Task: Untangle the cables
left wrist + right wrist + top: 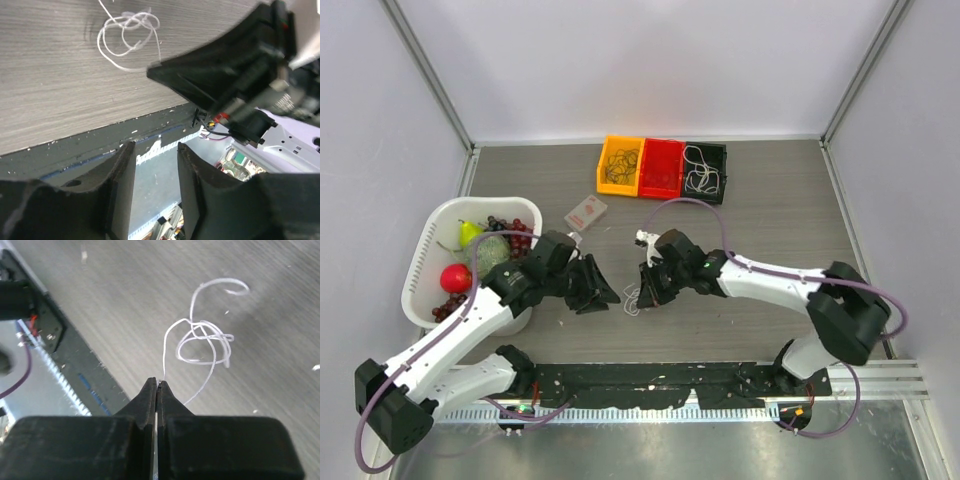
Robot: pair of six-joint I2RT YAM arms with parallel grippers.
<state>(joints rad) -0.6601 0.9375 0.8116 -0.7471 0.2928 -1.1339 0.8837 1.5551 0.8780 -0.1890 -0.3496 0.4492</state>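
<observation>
From above, my left pincer (603, 293) and my right pincer (642, 292) face each other at mid-table; the white cable (632, 302) is a small scribble just between and below them; three bins (661, 168) stand at the far edge, side by side, and a white basket (420, 250) of fruit sits to my left.

Left wrist: my left pincer (156, 147) stands partly open, nothing between its fingers; the white cable (127, 37) loops on the wood beyond.

Right wrist: my right pincer (158, 385) is closed tight, with one strand of the white cable (205, 340) nipped at its tips; the loops spread just ahead.
</observation>
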